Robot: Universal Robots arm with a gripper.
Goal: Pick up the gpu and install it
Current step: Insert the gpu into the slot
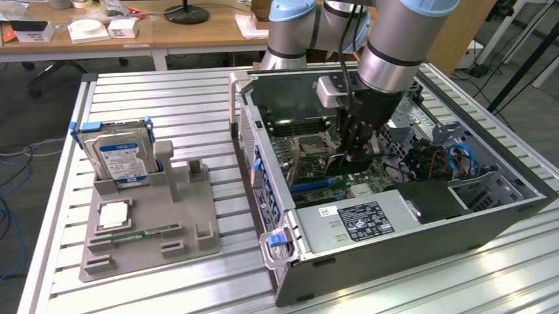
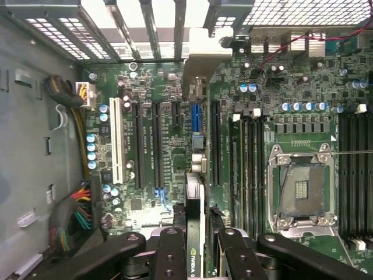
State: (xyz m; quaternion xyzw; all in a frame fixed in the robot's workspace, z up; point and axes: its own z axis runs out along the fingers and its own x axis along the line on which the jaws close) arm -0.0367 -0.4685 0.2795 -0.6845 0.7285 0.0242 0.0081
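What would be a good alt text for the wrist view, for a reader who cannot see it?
The gripper holds the gpu edge-on between its black fingers, above the green motherboard inside an open computer case. Long black expansion slots and an empty processor socket are visible below.

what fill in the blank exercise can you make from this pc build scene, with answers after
1. The claw is shut on the ____.
2. The claw hangs inside the open computer case, above its ____.
3. On the grey holder outside the case, the hard drive stands ____.

Answers: gpu; motherboard; upright
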